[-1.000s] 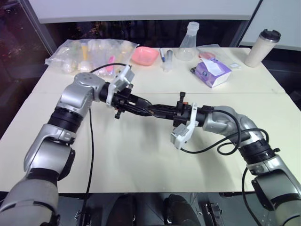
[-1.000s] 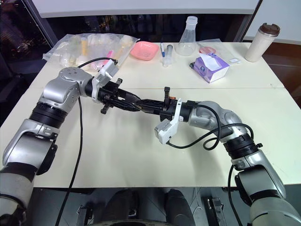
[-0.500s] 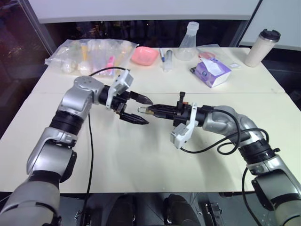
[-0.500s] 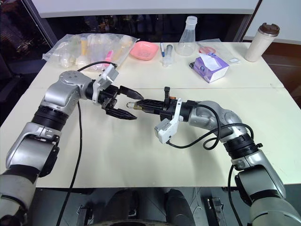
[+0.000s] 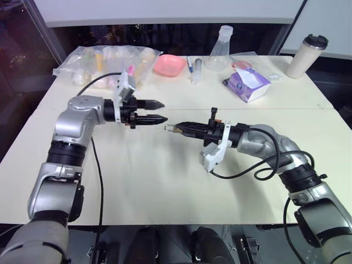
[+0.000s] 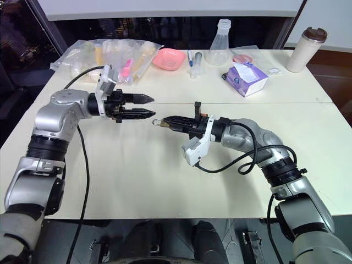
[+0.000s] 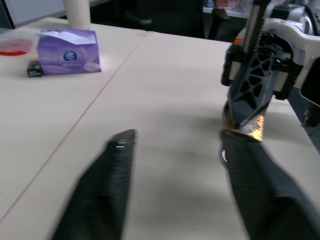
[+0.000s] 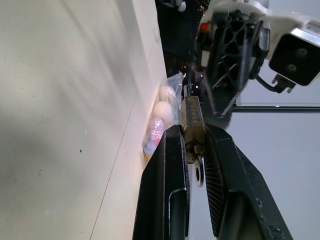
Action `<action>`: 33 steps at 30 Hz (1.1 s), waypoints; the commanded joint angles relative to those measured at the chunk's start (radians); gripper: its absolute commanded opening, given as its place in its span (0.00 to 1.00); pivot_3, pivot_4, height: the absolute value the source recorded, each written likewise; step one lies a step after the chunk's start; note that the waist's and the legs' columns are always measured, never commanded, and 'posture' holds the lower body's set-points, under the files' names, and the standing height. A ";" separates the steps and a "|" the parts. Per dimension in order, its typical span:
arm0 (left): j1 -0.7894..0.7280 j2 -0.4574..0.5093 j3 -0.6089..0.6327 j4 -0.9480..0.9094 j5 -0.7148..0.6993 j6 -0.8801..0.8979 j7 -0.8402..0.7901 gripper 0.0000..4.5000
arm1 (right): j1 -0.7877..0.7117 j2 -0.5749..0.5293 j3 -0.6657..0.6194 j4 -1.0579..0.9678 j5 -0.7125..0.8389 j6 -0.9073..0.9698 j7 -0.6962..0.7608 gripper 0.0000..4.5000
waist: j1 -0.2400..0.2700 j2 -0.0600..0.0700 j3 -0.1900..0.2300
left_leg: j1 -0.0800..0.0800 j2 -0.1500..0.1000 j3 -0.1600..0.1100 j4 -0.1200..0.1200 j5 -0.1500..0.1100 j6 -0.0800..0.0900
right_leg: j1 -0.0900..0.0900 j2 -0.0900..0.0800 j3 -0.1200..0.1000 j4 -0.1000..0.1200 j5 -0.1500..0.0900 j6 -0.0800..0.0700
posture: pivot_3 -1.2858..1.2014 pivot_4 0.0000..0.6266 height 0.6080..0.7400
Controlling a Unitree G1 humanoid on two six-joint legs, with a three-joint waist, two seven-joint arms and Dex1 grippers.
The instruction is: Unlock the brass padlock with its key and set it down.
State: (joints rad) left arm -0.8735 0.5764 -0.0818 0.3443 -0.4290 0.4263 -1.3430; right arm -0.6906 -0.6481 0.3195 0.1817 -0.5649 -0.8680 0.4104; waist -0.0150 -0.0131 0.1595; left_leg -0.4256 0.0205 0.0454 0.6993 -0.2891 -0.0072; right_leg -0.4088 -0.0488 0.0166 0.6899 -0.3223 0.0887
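Clutter along the far left edge of the table point(image 5: 165, 181): clear plastic bag point(image 5: 107, 63) of small items, contents too jumbled to name. Nearer and held above the tabletop, left gripper point(image 5: 159, 111) pointing toward the right, two black fingers parted with a narrow gap and nothing between them; released, tips just short of the lock. From the left wrist camera, own fingers point(image 7: 112, 170) blurred, so exact spread hard to judge there.

Between the two grippers, brass padlock point(image 5: 171, 128), tiny, pinched at the tips of the right gripper point(image 5: 177, 127) and held in the air over the middle of the table. Clenched on the lock. From the head cameras, little more than a golden speck with a thin silvery loop poking toward the left gripper. Clearer from the right wrist camera point(image 8: 192, 125): ribbed golden body squeezed between the two fingers, a small silvery ring point(image 8: 199, 175) hanging beside it. Shackle open or closed impossible to tell; key not clearly made out either. Also a glint of gold under the right gripper's tip in the left wrist camera point(image 7: 252, 129), mostly covered by the finger.

Further right along the back edge: pink bowl point(image 5: 168, 65), something thin and blue-tipped point(image 5: 190, 64), glass flask point(image 5: 219, 50), purple tissue box point(image 5: 249, 84), and a tall lidded cup point(image 5: 307, 55) at the far right corner.
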 commanded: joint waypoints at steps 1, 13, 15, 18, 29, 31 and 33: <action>0.003 0.007 0.033 -0.082 -0.043 0.030 -0.009 0.22 | -0.015 0.005 -0.011 -0.020 0.032 -0.005 -0.001 0.00 | -0.001 0.000 0.000 | 0.000 0.000 0.000 0.000 0.000 0.000 | 0.000 0.000 0.000 0.000 0.000 0.000 | 0.52 0.24 0.81; 0.069 0.040 -0.027 -0.179 -0.028 0.055 -0.084 0.00 | -0.015 0.007 -0.013 -0.024 0.032 0.001 0.005 0.00 | -0.001 0.000 0.000 | 0.000 0.000 0.000 0.000 0.000 0.000 | 0.000 0.001 0.000 0.000 0.000 0.000 | 0.52 0.24 0.81; 0.069 0.038 -0.029 -0.175 -0.025 0.053 -0.084 0.00 | -0.014 0.007 -0.013 -0.027 0.033 0.004 0.006 0.00 | -0.001 0.000 0.000 | 0.000 0.000 0.000 0.000 0.000 0.000 | 0.000 0.001 0.000 0.000 0.000 0.000 | 0.52 0.24 0.81; 0.074 0.038 -0.050 -0.159 0.014 0.004 -0.090 0.00 | -0.012 0.006 -0.014 -0.032 0.034 0.006 0.008 0.00 | 0.001 0.000 0.000 | 0.000 0.000 0.000 0.000 0.000 0.000 | 0.000 0.001 0.000 0.000 0.000 0.000 | 0.52 0.24 0.81; 0.034 -0.021 -0.043 -0.027 0.070 -0.092 -0.043 0.00 | 0.004 0.005 -0.009 -0.069 0.056 0.012 0.038 0.00 | 0.000 0.000 0.000 | 0.000 0.000 0.000 0.000 0.000 0.000 | 0.000 0.001 0.000 0.000 0.000 0.000 | 0.52 0.24 0.81; 0.034 -0.020 -0.042 -0.026 0.068 -0.089 -0.049 0.00 | 0.005 0.005 -0.008 -0.070 0.058 0.013 0.042 0.00 | -0.001 0.000 0.000 | 0.000 0.000 0.000 0.000 0.000 0.000 | 0.000 0.001 0.000 0.000 0.000 0.000 | 0.52 0.24 0.81; 0.043 -0.010 -0.041 -0.030 0.070 -0.091 -0.059 0.00 | 0.005 0.007 -0.004 -0.062 0.059 0.017 0.048 0.00 | -0.001 0.000 0.000 | 0.000 0.000 0.000 0.000 0.000 0.000 | 0.000 0.001 0.000 0.000 0.000 0.000 | 0.52 0.24 0.81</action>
State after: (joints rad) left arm -0.8206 0.5517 -0.1428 0.3313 -0.3573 0.3524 -1.3929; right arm -0.6834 -0.6472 0.3198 0.1505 -0.5294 -0.8559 0.4565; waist -0.0156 -0.0131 0.1595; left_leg -0.4253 0.0205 0.0457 0.6991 -0.2891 -0.0073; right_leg -0.4088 -0.0482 0.0168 0.6901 -0.3223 0.0887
